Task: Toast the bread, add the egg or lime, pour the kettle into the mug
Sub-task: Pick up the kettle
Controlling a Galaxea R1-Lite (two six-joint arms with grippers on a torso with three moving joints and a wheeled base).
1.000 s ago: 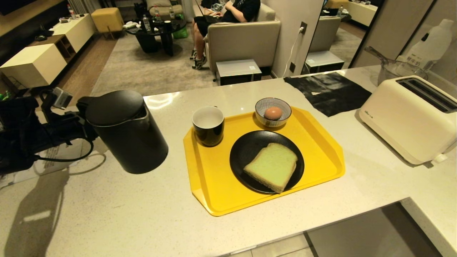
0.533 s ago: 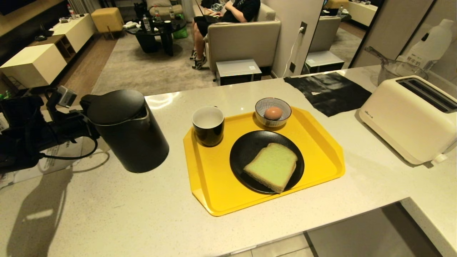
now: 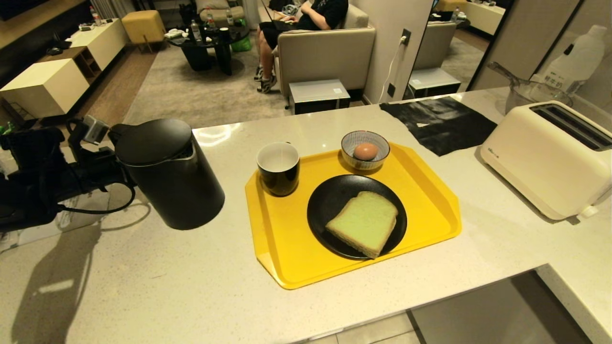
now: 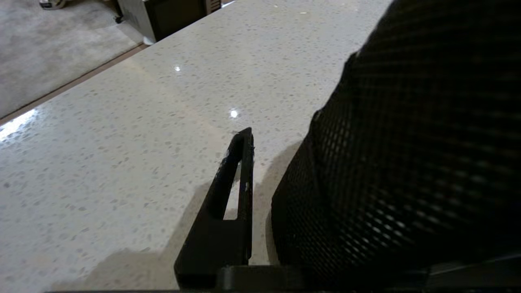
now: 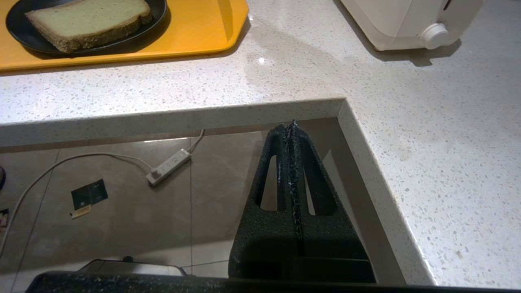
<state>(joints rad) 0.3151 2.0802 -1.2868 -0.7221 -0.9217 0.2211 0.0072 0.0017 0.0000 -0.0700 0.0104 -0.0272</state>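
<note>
Warm, dim indoor light; frames mostly sharp.
Counter [image 3: 143, 286] shows small glare spots near its far edge and a long arm shadow at its left edge; kettle [image 4: 407, 154] fills the right side of the left wrist view dark, moiré-patterned; head view bows at its margins.

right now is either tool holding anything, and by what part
The left tool is at the kettle, on its handle side, but whether it grips the handle cannot be told. The right tool is shut on nothing, below the counter edge.

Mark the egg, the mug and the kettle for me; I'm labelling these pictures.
egg [image 3: 366, 151]: head view, on its shell's upper side.
mug [image 3: 279, 180]: head view, on its black outer wall.
kettle [image 3: 184, 191]: head view, on its black body.
</note>
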